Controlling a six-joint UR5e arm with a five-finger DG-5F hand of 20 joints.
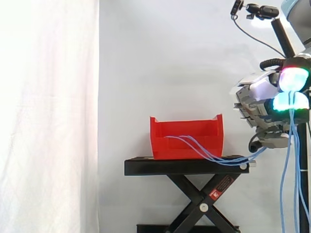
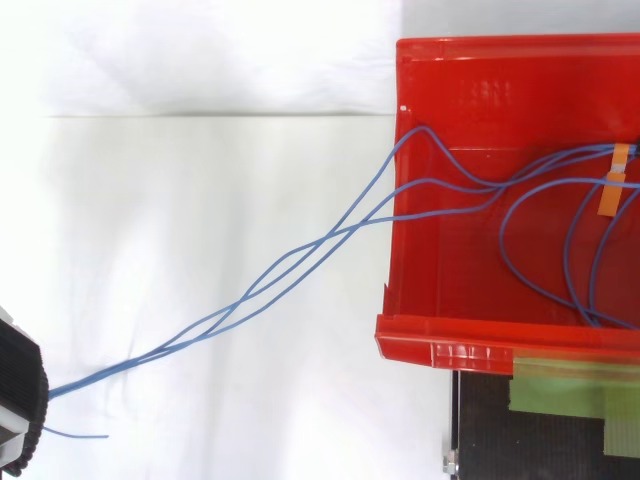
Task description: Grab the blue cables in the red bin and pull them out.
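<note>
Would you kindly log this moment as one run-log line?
hand: blue cables over its wrist | cables: partly out, loops inside red bin | bin: on black stand

- In the side view the bin sits on the stand at centre frame, with a white wall behind it and the curtain along the left.
- The hand is at the right edge, right of the bin, above the stand's top and apart from both.
- The cables lead out of the bin, over the stand's right end and up behind the hand and over its wrist. Their free ends hang down the lower right of the frame.
- In the top view the bin fills the right side.
- There the cables cross its left wall and run to the lower left corner, while loops lie inside.
</note>
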